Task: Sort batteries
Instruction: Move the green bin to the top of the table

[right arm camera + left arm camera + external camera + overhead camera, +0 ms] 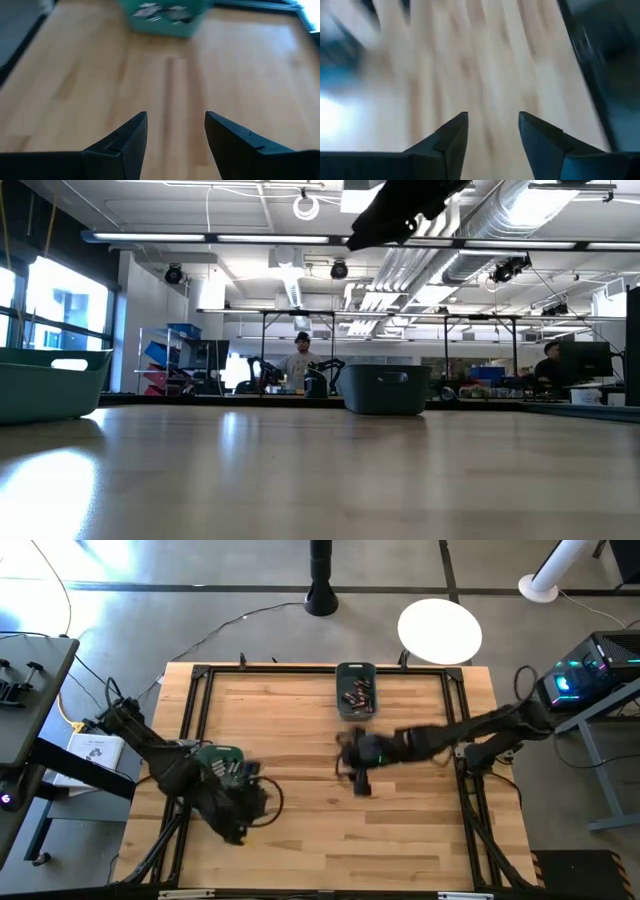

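Observation:
A teal bin point(356, 690) stands at the table's far middle with dark, coppery batteries point(357, 695) lying in it. A second teal bin point(222, 762) stands at the left, partly under my left arm. The right wrist view shows a teal bin point(162, 17) with silvery batteries point(160, 11) ahead of the fingers. My left gripper point(492, 135) is open above bare wood near the table's front left point(238, 822). My right gripper point(175, 135) is open over the table's middle point(357, 782), with nothing between its fingers.
A black frame point(200, 675) runs around the wooden tabletop. Bare wood lies between the two bins and along the near edge. The low view shows the left bin point(50, 385) close by, the far bin point(385, 390) in the middle, and people in the room behind.

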`<state>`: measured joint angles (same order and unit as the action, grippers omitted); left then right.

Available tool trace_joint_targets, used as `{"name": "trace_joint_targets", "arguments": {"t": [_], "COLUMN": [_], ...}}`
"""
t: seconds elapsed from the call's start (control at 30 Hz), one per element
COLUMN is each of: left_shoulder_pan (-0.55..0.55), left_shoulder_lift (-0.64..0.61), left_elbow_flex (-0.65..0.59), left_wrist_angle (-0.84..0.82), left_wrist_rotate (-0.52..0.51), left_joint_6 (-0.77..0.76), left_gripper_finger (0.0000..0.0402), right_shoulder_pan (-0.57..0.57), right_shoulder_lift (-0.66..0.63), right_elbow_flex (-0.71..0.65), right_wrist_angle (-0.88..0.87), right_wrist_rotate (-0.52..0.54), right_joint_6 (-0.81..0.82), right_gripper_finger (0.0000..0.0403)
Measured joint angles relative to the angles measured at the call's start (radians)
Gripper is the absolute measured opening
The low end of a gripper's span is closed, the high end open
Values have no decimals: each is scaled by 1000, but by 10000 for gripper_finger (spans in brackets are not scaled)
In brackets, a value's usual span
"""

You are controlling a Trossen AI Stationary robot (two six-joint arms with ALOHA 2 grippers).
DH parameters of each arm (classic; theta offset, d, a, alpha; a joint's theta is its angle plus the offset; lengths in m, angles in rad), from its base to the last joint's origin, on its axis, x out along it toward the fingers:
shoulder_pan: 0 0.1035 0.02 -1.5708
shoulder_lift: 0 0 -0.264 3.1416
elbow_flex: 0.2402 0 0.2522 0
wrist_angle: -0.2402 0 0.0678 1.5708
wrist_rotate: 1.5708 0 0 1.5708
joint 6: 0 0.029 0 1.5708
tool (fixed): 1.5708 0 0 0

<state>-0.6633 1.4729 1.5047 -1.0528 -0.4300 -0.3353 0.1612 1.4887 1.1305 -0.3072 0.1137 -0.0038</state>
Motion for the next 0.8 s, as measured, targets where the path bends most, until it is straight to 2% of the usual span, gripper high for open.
{"name": "trace_joint_targets", "arguments": {"t": [0.13,0.2,0.27,0.37,0.53,0.63,0.8], "left_shoulder_pan": [-97,-169,-243,-334,-400,-394,-336], "left_shoulder_lift": [52,83,117,165,172,111,-53], "left_elbow_flex": [7,7,7,6,-42,-145,-379], "left_wrist_angle": [-217,-336,-397,-446,-497,-470,-218], "left_wrist_rotate": [221,284,293,245,149,165,233], "left_joint_6": [-331,-495,-634,-787,-943,-962,-880], "left_gripper_finger": [175,169,161,156,156,159,159], "right_shoulder_pan": [153,223,285,378,508,554,589], "right_shoulder_lift": [64,89,104,108,109,108,83], "right_elbow_flex": [0,0,0,0,0,0,0], "right_wrist_angle": [-32,-88,-146,-206,-211,-236,-323], "right_wrist_rotate": [91,142,177,224,414,499,533], "right_joint_6": [78,130,195,290,342,353,465], "right_gripper_finger": [193,193,193,193,193,193,193]}}
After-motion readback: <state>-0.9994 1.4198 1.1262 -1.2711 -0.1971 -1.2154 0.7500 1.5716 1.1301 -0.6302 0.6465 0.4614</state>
